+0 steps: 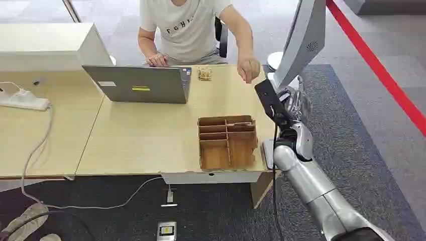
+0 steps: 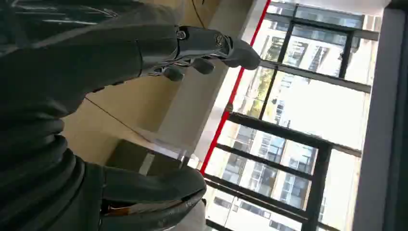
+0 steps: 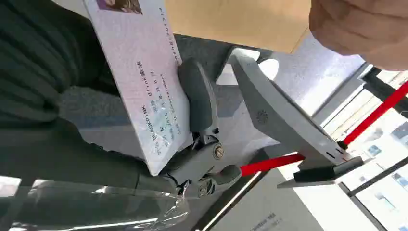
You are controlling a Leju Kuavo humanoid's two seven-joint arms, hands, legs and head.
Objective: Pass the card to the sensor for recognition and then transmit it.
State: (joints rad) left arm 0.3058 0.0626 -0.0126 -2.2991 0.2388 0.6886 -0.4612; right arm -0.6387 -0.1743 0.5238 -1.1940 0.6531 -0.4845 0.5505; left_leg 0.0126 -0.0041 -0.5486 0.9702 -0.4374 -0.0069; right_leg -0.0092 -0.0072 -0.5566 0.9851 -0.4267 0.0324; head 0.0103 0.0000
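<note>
I am seeing the right hand (image 3: 192,144) holding the card (image 3: 144,82). In the right wrist view the card is lying flat against the inside of this hand, and a curled grey finger (image 3: 197,98) is pressing on its printed face near one long edge, while the darker thumb is supporting it from behind. So the card is pinched between thumb and fingers, with one corner sticking out past them.

I am taking the sensor (image 1: 301,40) as my landmark: the tall grey slanted panel on a stand, just off the right end of the desk (image 1: 150,135). In the head view the right hand (image 1: 296,108) is staying raised directly below the sensor, very near to its lower part. In the right wrist view the sensor (image 3: 284,120) is standing just beyond the card's edge, apart from it.

A person's hand (image 1: 248,69) is raised above the desk corner just beside the sensor. The wooden organizer (image 1: 227,142) is lying on the desk, near the sensor and to the left of the right hand.

The left hand (image 2: 144,96) is holding nothing, with fingers and thumb apart.
</note>
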